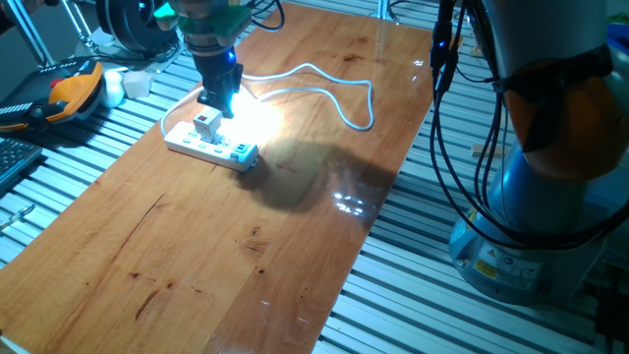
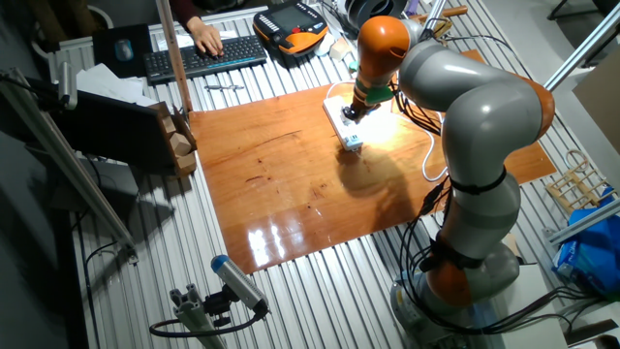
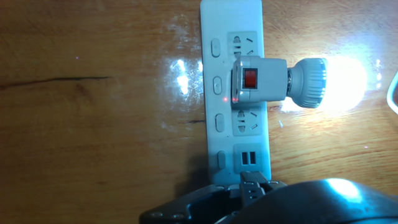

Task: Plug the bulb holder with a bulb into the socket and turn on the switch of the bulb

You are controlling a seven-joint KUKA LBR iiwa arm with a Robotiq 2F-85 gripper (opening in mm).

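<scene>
The bulb holder (image 3: 258, 81) sits plugged into the socket (image 3: 233, 37), in the second outlet of the power strip's row, with its lit bulb (image 3: 339, 84) sticking out sideways past the strip's edge and glaring over the wooden table (image 1: 226, 265). The red switch (image 3: 249, 78) shows on the holder's square face. The gripper (image 1: 218, 98) hangs just above the holder, apart from it; its jaws are shut on nothing. The strip's white cable (image 1: 334, 84) loops away behind it.
</scene>
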